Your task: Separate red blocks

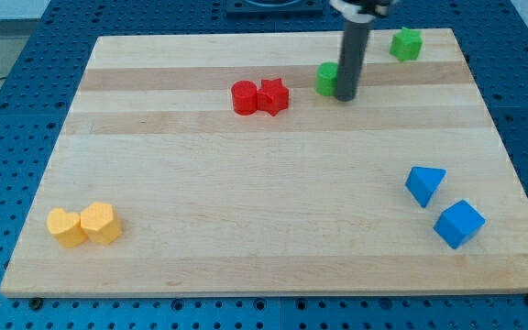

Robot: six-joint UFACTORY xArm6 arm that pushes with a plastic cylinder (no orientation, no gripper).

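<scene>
Fingers are something you don't have on this rig: your arm ends in a plain dark rod, so nothing opens or closes, and my tip [345,97] rests on the pale wooden board [273,229] near the view's top, touching or just beside a small green block [325,79] whose shape the rod partly hides.

From the one camera view, you find the two red blocks to the view's left of my tip: a rounded red cylinder block [244,97] and a red star-like block [273,95], pressed together side by side. They look light, rigid and smooth, so you should expect them to slide easily and perhaps spin when struck off-centre. You can't grasp them; push into the seam between them, or against one block's outer face.

Elsewhere you see a green star-like block [407,43] at the top right, two blue blocks [424,184] [458,224] at the right, and two yellow blocks [65,226] [101,223] touching at the bottom left.
</scene>
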